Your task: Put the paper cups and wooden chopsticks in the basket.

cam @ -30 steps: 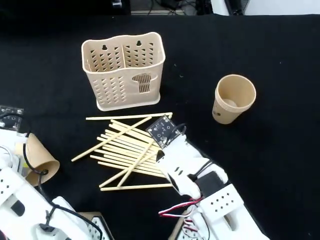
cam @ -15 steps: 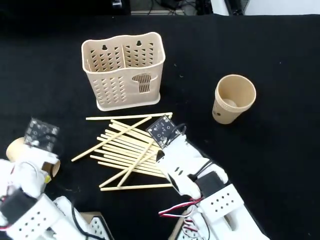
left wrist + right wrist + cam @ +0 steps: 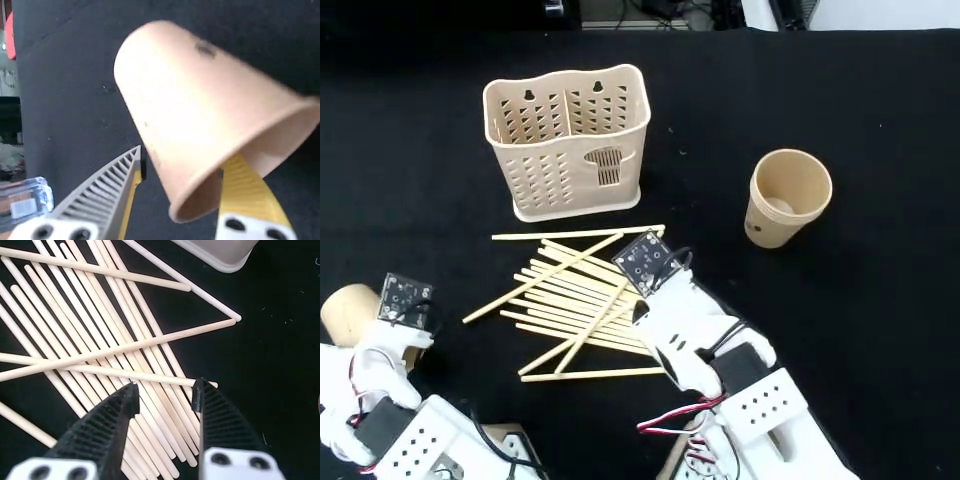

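The bench (image 3: 880,330) is covered with black cloth. Past its far edge lie cables (image 3: 665,10), next to a pale patch of the room.

Item count: one basket, two paper cups, one heap of wooden chopsticks, two arms.

The basket (image 3: 567,140) stands upright toward the far side of the bench. A divider splits it into two compartments.

The chopsticks (image 3: 570,295) lie flat in a crossed heap just in front of the basket. There are well over a dozen, but they overlap and the exact number cannot be read.

The standing cup (image 3: 787,197) is upright, mouth up, well apart from the basket on the right arm's side.

The other cup (image 3: 200,115) is tilted on its side at the near left corner. The left gripper (image 3: 182,165) has its fingers astride the cup wall, one inside the mouth and one outside.

The right gripper (image 3: 165,390) hovers low over the heap, fingers apart.
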